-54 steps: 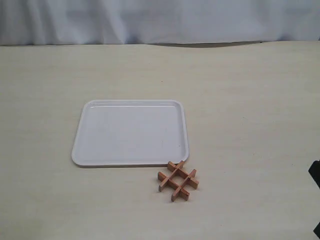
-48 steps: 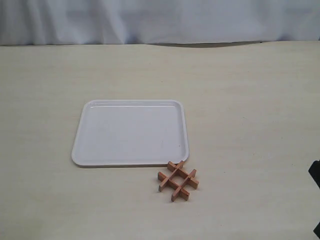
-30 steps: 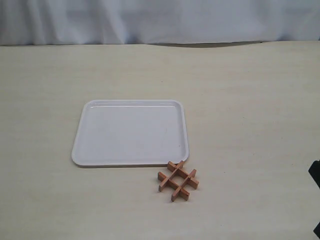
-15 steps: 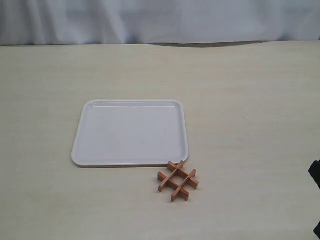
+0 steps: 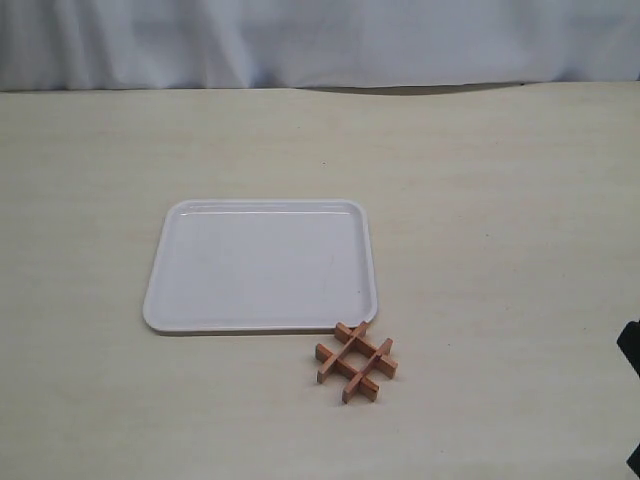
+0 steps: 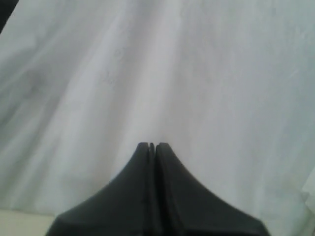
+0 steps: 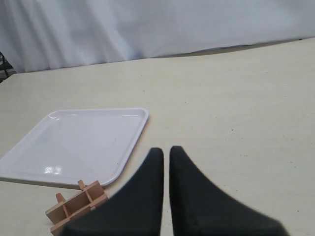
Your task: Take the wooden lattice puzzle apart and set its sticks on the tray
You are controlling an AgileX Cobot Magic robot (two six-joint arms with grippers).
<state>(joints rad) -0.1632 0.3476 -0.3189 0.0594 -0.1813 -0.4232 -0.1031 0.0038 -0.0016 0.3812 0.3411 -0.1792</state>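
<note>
The wooden lattice puzzle [image 5: 357, 362] lies whole on the table, a reddish-brown hash of crossing sticks just off the near right corner of the white tray [image 5: 260, 265]. Nothing lies in the tray. In the right wrist view the puzzle [image 7: 74, 206] shows beside the tray [image 7: 74, 142], partly hidden behind one black finger. My right gripper [image 7: 166, 149] hovers above the table, shut to a thin slit with nothing in it. My left gripper [image 6: 152, 144] is shut, empty, and faces white cloth. Neither gripper's jaws show in the exterior view.
A white cloth backdrop [image 5: 320, 40] hangs along the table's far edge. Two dark pieces [image 5: 630, 348] poke in at the right border of the exterior view. Bare beige tabletop [image 5: 500, 220] surrounds the tray and puzzle.
</note>
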